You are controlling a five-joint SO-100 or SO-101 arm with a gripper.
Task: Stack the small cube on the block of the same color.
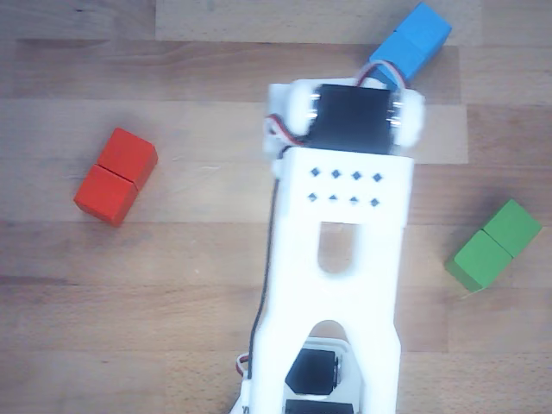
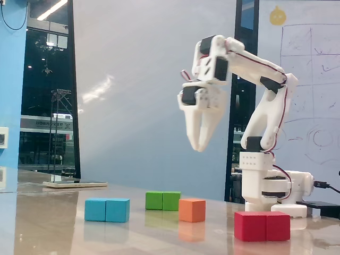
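Note:
The small orange cube (image 2: 192, 210) sits on the table in the fixed view, between the green block (image 2: 163, 200) and the red double block (image 2: 262, 226). In the other view the cube is hidden under the white arm (image 1: 341, 259); the red double block (image 1: 115, 177) lies at the left there. My gripper (image 2: 199, 146) hangs high above the table, pointing down, roughly over the orange cube. Its fingertips meet and hold nothing. The gripper's fingers do not show in the other view.
A blue double block (image 2: 107, 210) lies left in the fixed view and at the top of the other view (image 1: 412, 45). The green double block (image 1: 494, 245) lies right in the other view. The arm's base (image 2: 265, 186) stands behind the red block.

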